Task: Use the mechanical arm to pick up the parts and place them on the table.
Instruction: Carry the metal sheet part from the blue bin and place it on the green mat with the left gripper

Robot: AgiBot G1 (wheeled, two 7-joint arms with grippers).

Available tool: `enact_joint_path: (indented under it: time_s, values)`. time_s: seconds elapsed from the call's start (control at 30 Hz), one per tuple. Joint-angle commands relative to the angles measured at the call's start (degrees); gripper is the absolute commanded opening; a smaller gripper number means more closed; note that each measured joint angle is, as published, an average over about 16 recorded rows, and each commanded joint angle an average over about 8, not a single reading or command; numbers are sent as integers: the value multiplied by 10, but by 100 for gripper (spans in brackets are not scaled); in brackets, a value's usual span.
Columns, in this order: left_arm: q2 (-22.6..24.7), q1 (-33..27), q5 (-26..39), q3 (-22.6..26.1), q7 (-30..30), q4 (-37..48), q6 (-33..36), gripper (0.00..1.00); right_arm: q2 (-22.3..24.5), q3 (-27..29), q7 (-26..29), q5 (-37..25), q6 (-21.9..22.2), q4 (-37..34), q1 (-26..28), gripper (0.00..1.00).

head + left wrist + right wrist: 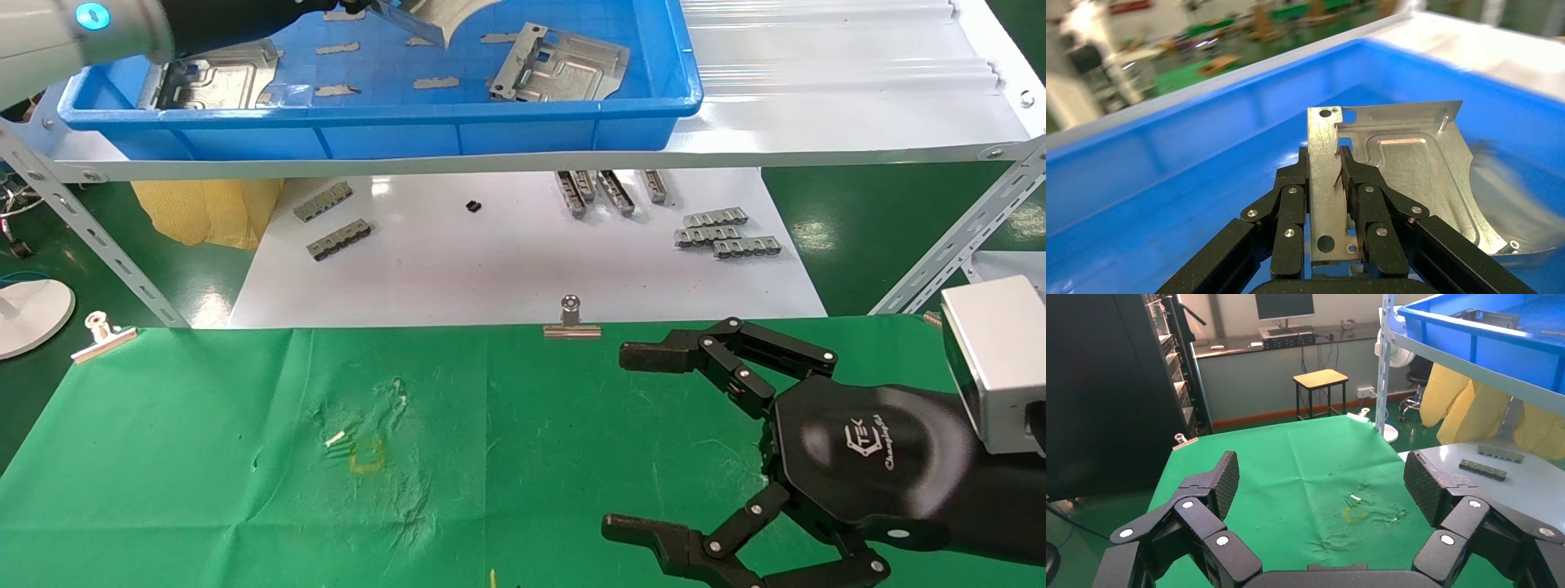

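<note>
Bright, even indoor light, overhead glare streaking the glossy white board (523,261) and corrugated shelf top (825,57); soft shadows under the blue tray (368,131); left wrist background motion-blurred, held plate (1389,177) sharp; green surface (204,457) evenly lit

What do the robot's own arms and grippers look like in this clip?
Both grippers are black, with jointed link fingers pinned by silver rivets. The right gripper has a glossy hexagonal palm with a white TEK logo and a silver-grey wrist block, plus ribbed finger pads. The left gripper matches; its arm has a grey link with a glowing blue ring.
</note>
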Motion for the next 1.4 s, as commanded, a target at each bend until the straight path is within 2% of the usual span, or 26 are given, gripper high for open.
enact_joint_path:
  time_s: [0.03, 0.3, 0.47, 0.63, 0.8, 0.93, 1.1, 1.4]
  values:
    - [-16, 2, -5, -3, 12, -8, 45, 0, 0, 0, 0, 0, 0, 0, 0, 100]
    - [-74, 24, -41, -19, 71, -23, 253, 0, 0, 0, 0, 0, 0, 0, 0, 100]
    - [-103, 37, -54, -17, 92, -44, 318, 0, 0, 0, 0, 0, 0, 0, 0, 100]
    - [-140, 77, -70, 14, 89, -129, 329, 0, 0, 0, 0, 0, 0, 0, 0, 100]
    - [-195, 147, -117, 63, 83, -256, 328, 0, 0, 0, 0, 0, 0, 0, 0, 100]
    - [-228, 197, -132, 111, 108, -320, 322, 0, 0, 0, 0, 0, 0, 0, 0, 100]
    - [-225, 223, -102, 160, 196, -295, 310, 0, 0, 0, 0, 0, 0, 0, 0, 100]
    - [-176, 212, -48, 191, 345, -146, 287, 0, 0, 0, 0, 0, 0, 0, 0, 100]
